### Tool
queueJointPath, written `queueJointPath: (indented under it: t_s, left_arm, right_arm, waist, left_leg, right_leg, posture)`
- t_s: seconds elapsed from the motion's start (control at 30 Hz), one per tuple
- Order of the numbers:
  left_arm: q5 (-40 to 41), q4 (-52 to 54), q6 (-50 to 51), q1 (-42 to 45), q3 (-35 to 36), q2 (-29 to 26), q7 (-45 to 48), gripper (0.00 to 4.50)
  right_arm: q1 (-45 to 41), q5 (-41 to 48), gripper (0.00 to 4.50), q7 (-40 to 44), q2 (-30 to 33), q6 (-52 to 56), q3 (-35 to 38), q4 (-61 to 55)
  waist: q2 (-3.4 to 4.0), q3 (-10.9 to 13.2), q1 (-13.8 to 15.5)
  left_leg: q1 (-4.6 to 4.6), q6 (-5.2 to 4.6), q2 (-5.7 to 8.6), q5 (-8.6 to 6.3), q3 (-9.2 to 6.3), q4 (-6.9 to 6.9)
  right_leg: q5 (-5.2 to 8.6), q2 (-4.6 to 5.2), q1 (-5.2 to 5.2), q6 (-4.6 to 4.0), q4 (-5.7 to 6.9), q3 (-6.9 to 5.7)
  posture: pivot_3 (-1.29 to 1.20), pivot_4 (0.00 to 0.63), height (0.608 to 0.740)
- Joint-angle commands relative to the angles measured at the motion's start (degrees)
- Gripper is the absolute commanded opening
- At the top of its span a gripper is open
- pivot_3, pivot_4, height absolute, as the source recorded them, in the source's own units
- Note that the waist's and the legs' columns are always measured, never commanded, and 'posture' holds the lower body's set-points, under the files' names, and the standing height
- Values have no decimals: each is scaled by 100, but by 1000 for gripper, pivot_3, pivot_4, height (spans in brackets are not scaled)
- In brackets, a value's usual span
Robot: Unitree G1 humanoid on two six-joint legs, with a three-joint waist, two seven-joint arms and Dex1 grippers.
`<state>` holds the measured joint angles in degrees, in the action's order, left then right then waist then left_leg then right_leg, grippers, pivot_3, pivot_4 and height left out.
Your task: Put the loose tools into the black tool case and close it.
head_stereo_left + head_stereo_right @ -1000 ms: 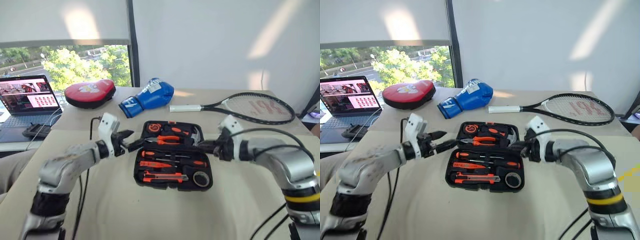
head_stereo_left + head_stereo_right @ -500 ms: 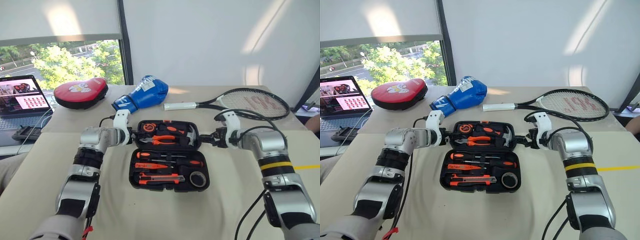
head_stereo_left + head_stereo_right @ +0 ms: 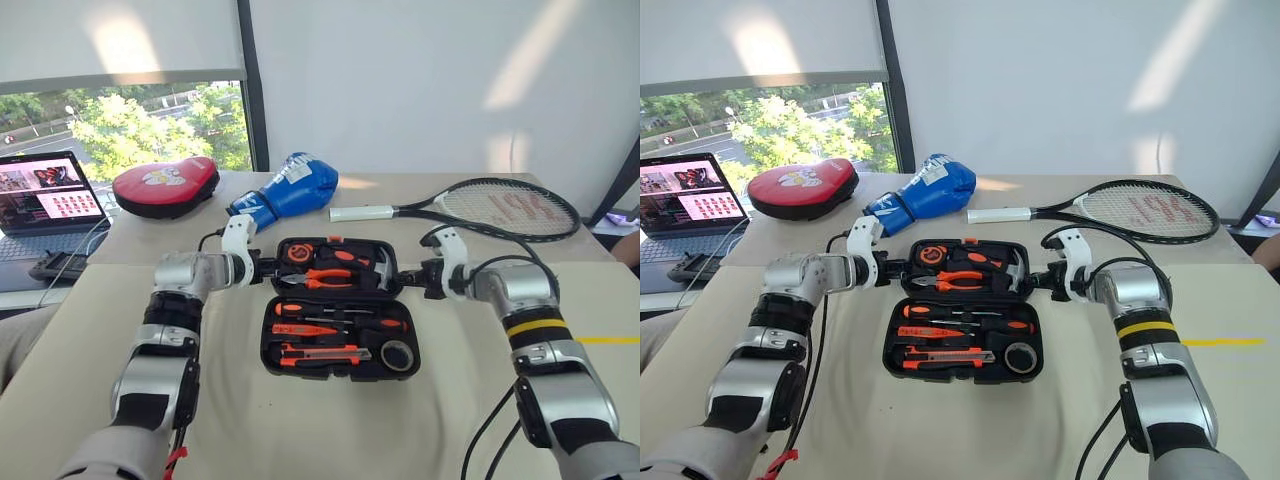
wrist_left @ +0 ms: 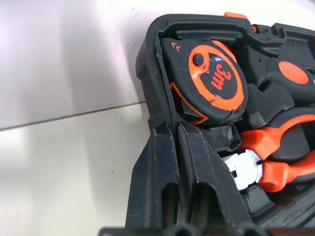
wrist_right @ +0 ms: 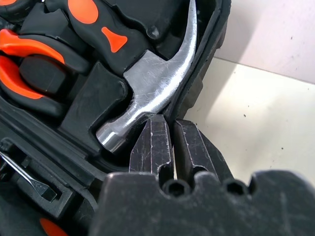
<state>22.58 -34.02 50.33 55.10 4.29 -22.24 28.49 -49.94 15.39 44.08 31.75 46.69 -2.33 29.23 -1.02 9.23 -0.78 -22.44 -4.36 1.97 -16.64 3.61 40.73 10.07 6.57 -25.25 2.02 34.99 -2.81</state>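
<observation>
Pinching opposite side rims of the far half of the open black tool case (image 3: 340, 310) on the bench (image 3: 300, 420), both jaws pressed together, left gripper (image 3: 262, 268) or right gripper (image 3: 416, 276) could slip mid-fold, spilling the pliers (image 4: 275, 167) and hammer (image 5: 147, 93) beside them.

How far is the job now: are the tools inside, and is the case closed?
Done: the screwdrivers and knife lie in their slots in the case. In hand: the left gripper and right gripper are each shut on a side rim of the far half. Left: the case is open and the latch undone.
</observation>
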Motion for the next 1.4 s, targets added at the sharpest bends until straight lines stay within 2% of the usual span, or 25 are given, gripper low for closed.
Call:
queueJointPath:
  t_s: [0.03,0.27,0.43,0.6,0.67,0.7,0.73,0.8,0.9,1.0,1.03,1.13,1.27,1.3,1.33,1.37,1.4]
  left_arm:
    - [27,1205,-880,-340,-238,-1,798,0]
    - [-547,3098,-3125,-1892,-709,-492,1736,0]
    - [-1174,3445,-4901,-2882,-750,-1050,2139,0]
    - [-1362,3280,-5779,-3514,-569,-1564,2465,0]
    - [-1190,3234,-5568,-3717,-371,-1700,2470,699]
    - [-967,3235,-5257,-3834,-204,-1792,2528,789]
    - [-772,3232,-4980,-3934,-45,-1880,2578,1247]
    - [-602,3220,-4715,-4065,93,-2045,2719,1898]
    - [-428,3237,-4428,-4220,233,-2237,2904,2868]
    - [-282,3235,-4141,-4231,290,-2278,2997,4102]
    - [-282,3284,-4116,-4206,242,-2256,3002,4391]
    - [-108,3501,-3792,-4115,207,-2191,3014,4457]
    - [457,4036,-2923,-4177,222,-2354,3316,4457]
    - [594,4156,-2699,-4188,222,-2412,3399,4500]
    - [710,4248,-2507,-4184,229,-2461,3449,4500]
    - [789,4313,-2367,-4180,237,-2495,3473,4500]
    - [916,4415,-2246,-4177,265,-2575,3598,4243]
  right_arm:
    - [393,84,31,290,89,-798,135,-1123]
    - [1916,-86,31,159,302,-1938,327,-3481]
    - [3069,-631,31,-66,682,-2734,484,-4531]
    - [4049,-1210,31,-11,1293,-3635,664,-4972]
    - [4494,-1306,0,45,1507,-3788,836,-5176]
    - [4824,-1371,0,138,1676,-3853,991,-5325]
    - [5133,-1386,0,250,1825,-3920,1173,-5449]
    - [5514,-1181,785,376,1959,-3793,1475,-5625]
    - [6111,-1029,1691,678,2179,-3672,1902,-5807]
    - [6270,-741,2824,606,1967,-3489,2113,-5969]
    - [6395,-728,3037,710,2016,-3441,2060,-6090]
    - [6805,-181,3041,1046,2084,-2757,2252,-6642]
    - [7443,1270,3041,1744,2336,-1475,2958,-7542]
    - [7455,1665,2538,1797,2422,-1174,2978,-7720]
    - [7419,1977,2347,1806,2500,-958,2950,-7860]
    - [7375,2196,1888,1785,2559,-791,2944,-7949]
    - [7244,2442,1531,1725,2652,-621,2792,-8091]
  waist:
    - [0,0,5]
    - [1,0,7]
    - [1,0,18]
    - [2,0,83]
    - [2,0,99]
    - [5,1,111]
    - [8,2,124]
    - [6,3,158]
    - [-10,7,210]
    - [-14,6,219]
    - [-14,6,216]
    - [-14,7,215]
    - [-13,7,229]
    - [-18,7,228]
    - [-23,6,220]
    - [-25,6,209]
    - [-26,7,192]
  left_leg:
    - [-3,0,0,0,0,-4]
    - [-63,4,1,0,6,-1]
    - [-63,5,-2,1,13,2]
    - [-38,1,-2,0,20,11]
    - [-15,-1,-6,-2,21,11]
    - [4,-8,-9,-6,21,9]
    - [23,-16,-15,-12,22,7]
    - [23,-27,-24,-21,21,7]
    - [17,-34,-31,-25,15,26]
    - [24,-40,-32,-29,15,32]
    - [25,-40,-36,-29,15,32]
    - [27,-37,-41,-27,15,30]
    - [20,-34,-54,-26,14,28]
    - [21,-36,-56,-28,14,26]
    - [22,-33,-61,-31,12,27]
    - [22,-34,-69,-38,11,31]
    - [26,-35,-74,-44,11,30]
  right_leg:
    - [0,0,-5,0,-3,-1]
    - [0,-2,-78,0,4,0]
    - [0,-3,-78,-1,3,1]
    - [1,1,-56,-2,-9,14]
    - [3,1,-29,-5,-8,18]
    - [4,1,-9,-6,-11,18]
    - [8,1,10,-11,-11,19]
    - [11,1,11,-11,-10,19]
    - [11,2,21,-10,-11,8]
    - [10,12,26,-11,-10,18]
    - [9,9,27,-13,-11,19]
    - [8,6,24,-15,-5,28]
    - [5,3,18,-20,-5,26]
    - [5,4,20,-21,-7,26]
    - [5,6,22,-22,-9,29]
    - [2,9,23,-27,-13,29]
    - [-2,8,24,-32,-19,31]
  posture:
    - [0,150,740]
    - [0,150,740]
    - [0,150,740]
    - [0,150,740]
    - [0,150,740]
    - [0,150,740]
    - [0,150,740]
    - [0,150,740]
    - [0,150,740]
    - [0,150,740]
    - [0,150,740]
    - [0,150,740]
    - [0,150,740]
    - [0,150,740]
    - [0,150,740]
    - [0,150,740]
    - [0,150,740]
